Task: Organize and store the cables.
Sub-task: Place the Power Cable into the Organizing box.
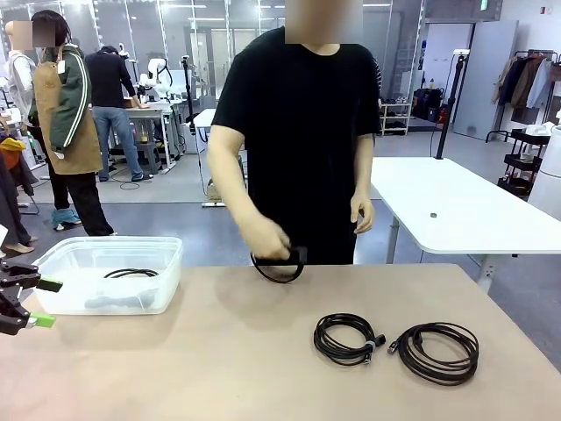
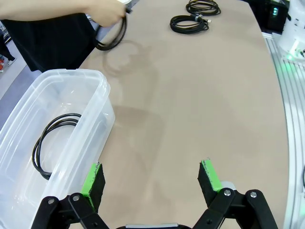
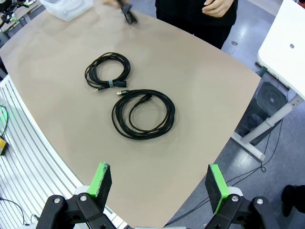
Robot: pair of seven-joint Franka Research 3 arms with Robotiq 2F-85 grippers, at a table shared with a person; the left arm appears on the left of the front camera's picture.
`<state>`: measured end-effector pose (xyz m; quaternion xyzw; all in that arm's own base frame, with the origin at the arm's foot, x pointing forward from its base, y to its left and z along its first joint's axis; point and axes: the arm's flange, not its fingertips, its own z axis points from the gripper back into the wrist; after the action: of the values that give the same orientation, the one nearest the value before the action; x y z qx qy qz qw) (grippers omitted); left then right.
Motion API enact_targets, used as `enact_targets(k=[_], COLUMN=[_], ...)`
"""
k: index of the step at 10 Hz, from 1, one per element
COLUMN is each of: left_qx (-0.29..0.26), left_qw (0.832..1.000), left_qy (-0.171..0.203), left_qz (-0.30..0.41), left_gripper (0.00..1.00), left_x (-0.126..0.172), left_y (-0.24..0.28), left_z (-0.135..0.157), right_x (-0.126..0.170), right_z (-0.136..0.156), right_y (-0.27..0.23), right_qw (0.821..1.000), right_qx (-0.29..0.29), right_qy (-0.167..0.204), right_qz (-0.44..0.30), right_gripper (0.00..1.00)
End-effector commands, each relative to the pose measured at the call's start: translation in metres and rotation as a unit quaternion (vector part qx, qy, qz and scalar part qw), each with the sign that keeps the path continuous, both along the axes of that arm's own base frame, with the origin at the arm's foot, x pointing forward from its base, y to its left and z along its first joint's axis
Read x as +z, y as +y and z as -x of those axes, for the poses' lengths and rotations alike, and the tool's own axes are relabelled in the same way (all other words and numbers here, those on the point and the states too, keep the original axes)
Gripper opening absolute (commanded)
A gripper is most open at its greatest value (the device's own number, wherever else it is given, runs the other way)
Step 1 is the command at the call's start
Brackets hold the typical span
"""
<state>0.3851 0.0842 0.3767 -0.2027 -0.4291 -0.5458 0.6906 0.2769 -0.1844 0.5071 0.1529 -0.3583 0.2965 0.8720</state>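
Cables [image 1: 346, 356] lie coiled on table [image 1: 219, 368]; left gripper [image 2: 151, 177] and right gripper [image 3: 157, 180] gape empty.

bin [image 1: 171, 254] on table [image 1: 219, 368], far left; one cable [image 1: 131, 274] lies in it; left pincer [image 1: 44, 303] just left of bin, at table's left edge; right of centre, inner cable [image 1: 348, 338] and outer cable [image 1: 438, 353] side by side on table; person behind far edge; hand [image 1: 267, 239] holds fourth cable [image 1: 279, 268] over far edge, mid-table
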Motion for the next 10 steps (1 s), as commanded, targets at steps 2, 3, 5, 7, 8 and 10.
enact_targets(k=[2,3,5,7,8,10], left_qx=[0.002,0.002,0.002,0.002,0.0,-0.025], left_qw=[1.0,1.0,1.0,1.0,1.0,0.999], left_qy=[-0.01,-0.01,-0.01,-0.01,0.0,-0.014], left_qz=[0.011,0.011,0.011,0.011,0.0,-0.03], left_gripper=[1.0,1.0,1.0,1.0,1.0,1.0], left_x=[0.002,0.002,0.002,0.002,0.0,0.016], left_y=[-0.001,-0.001,-0.001,-0.001,0.0,-0.045], left_z=[0.0,0.0,0.0,0.0,0.0,-0.001], right_x=[0.0,0.0,0.0,0.0,0.0,0.0], right_z=[0.001,0.001,0.001,0.001,0.001,0.001], right_y=[-0.001,-0.001,-0.001,-0.001,-0.001,-0.001], right_qw=[1.0,1.0,1.0,1.0,1.0,1.0], right_qx=[0.007,0.007,0.007,0.007,0.007,0.007], right_qy=[-0.004,-0.004,-0.004,-0.004,-0.004,-0.004], right_qz=[0.0,0.0,0.0,0.0,0.0,0.0], right_gripper=[1.0,1.0,1.0,1.0,1.0,1.0])
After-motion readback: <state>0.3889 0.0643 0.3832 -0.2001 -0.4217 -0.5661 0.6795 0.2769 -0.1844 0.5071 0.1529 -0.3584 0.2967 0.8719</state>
